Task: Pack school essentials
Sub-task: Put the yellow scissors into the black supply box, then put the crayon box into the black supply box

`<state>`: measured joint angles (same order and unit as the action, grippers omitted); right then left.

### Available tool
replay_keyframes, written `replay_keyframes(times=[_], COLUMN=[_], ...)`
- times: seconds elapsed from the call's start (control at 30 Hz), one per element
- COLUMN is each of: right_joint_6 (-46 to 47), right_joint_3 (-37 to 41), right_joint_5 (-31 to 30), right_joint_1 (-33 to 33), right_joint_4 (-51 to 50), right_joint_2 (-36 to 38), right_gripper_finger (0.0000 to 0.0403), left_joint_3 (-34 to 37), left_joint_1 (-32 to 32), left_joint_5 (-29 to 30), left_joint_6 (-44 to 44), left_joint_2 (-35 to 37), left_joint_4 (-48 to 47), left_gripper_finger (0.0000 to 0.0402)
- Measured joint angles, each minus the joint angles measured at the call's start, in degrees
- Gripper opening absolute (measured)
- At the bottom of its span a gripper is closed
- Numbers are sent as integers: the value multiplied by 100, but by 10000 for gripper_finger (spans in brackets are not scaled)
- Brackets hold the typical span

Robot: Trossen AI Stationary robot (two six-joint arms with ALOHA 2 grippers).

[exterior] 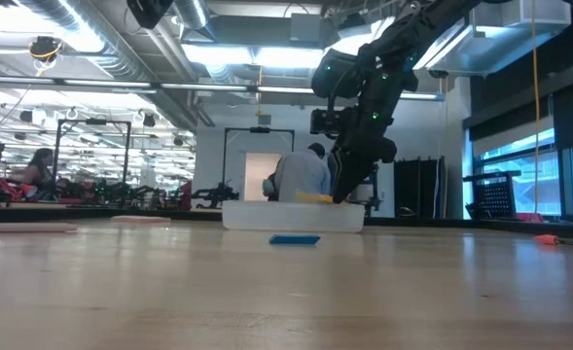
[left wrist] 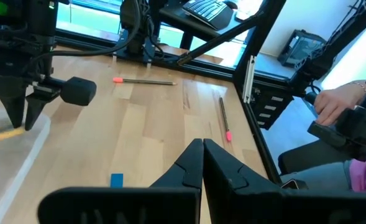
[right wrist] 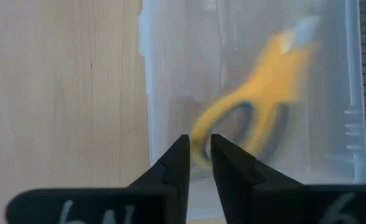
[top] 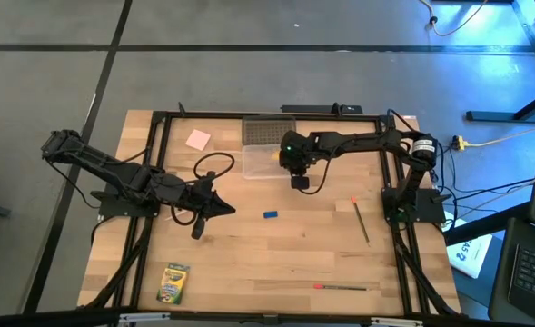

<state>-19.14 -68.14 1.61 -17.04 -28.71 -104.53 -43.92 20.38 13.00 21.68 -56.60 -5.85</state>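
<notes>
Right pincer (right wrist: 199, 163) slightly parted at scissors (right wrist: 257, 93) over case (right wrist: 170, 74).

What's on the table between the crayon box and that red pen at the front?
Nothing: the high view shows bare wood between the crayon box and the red pen.

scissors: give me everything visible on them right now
The yellow-handled scissors are at the right claw's fingertips, over the clear plastic case. Handles look like yellow plastic with dark inner loop linings; the pale blades point away from the loops, closed as far as the blur shows. The right claw is over the handle end, fingers slightly parted; whether they touch the handle is unclear. In the low view only a yellow sliver shows above the case rim.
</notes>
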Motion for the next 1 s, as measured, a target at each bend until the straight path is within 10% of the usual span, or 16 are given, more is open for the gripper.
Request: replay_keyframes(times=[0.43,1.0], right_joint_6=[-11,133], right_joint_3=[0,-7], right_joint_5=[-1,470], right_joint_1=[28,1130], right_joint_4=[-174,-766], right_joint_2=[178,2452], right_gripper_finger=[91,91], left_joint_3=[0,2], left_joint_1=[0,29], left_joint_5=[3,-1316], left_joint_6=[440,3034], left_joint_2=[0,218], left_joint_4=[0,-1069], left_gripper_finger=[0,0])
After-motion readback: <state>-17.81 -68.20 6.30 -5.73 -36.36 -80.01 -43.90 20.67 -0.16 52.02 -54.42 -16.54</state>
